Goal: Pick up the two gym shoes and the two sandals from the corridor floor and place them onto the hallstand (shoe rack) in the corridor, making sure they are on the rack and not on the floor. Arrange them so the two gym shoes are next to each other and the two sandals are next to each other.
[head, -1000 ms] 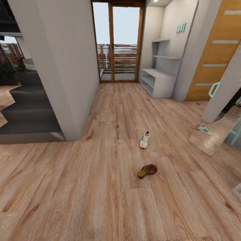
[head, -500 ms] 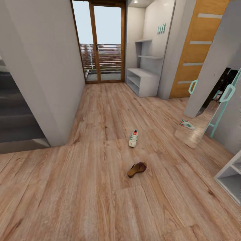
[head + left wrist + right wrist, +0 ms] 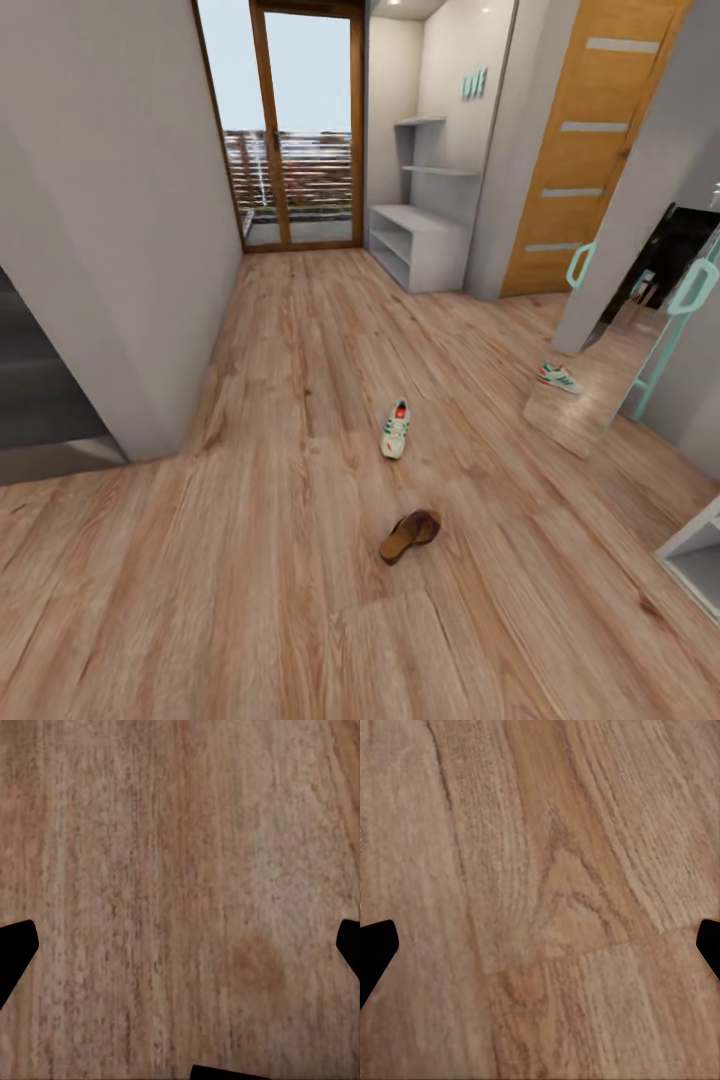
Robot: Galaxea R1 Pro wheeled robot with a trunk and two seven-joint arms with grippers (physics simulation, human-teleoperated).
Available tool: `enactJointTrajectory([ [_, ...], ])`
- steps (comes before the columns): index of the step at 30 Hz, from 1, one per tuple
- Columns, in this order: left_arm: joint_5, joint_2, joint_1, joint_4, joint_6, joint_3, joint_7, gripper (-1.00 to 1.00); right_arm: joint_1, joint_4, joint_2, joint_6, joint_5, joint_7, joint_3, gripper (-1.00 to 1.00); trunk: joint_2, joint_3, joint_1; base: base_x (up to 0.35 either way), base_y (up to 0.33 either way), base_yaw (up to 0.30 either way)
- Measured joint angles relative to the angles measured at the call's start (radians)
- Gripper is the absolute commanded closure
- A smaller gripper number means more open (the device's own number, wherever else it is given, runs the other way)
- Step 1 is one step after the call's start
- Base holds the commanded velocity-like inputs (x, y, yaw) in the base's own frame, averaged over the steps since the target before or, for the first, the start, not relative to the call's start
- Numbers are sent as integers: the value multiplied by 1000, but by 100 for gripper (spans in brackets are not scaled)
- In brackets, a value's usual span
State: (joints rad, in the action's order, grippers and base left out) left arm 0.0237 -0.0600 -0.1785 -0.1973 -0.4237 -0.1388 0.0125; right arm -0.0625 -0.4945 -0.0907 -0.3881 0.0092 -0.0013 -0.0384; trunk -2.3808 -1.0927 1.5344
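Gym shoe (image 3: 396, 429) and sandal (image 3: 410, 535) on open floor (image 3: 250, 560)

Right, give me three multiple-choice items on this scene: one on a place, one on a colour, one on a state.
1. Where does the brown sandal lie?
A. On the hallstand
B. On the corridor floor, nearer the camera than the gym shoe
C. Against the glass door

2. What colour are the LOVE letters?
A. Mint
B. Red
C. Black

3. How do the hallstand's low tiers look?
A. Packed with shoes
B. No shoes on them
C. Covered by a cloth

Key: 1 B, it rests on the corridor floor below the gym shoe; 2 A, mint on the wall; 3 B, the tiers look bare.
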Motion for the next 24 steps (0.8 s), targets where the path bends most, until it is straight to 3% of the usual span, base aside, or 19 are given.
enactJointTrajectory([
  [15,0,0,0,0,0,-1,0,-100,0,1,-1,0,0,2,0,-100,0,0,0,333,96,-1],
  [24,0,0,0,0,0,0,0,-100,0,-2,-2,0,-1,0,-3,-100,0,2,0,298,209,-70],
])
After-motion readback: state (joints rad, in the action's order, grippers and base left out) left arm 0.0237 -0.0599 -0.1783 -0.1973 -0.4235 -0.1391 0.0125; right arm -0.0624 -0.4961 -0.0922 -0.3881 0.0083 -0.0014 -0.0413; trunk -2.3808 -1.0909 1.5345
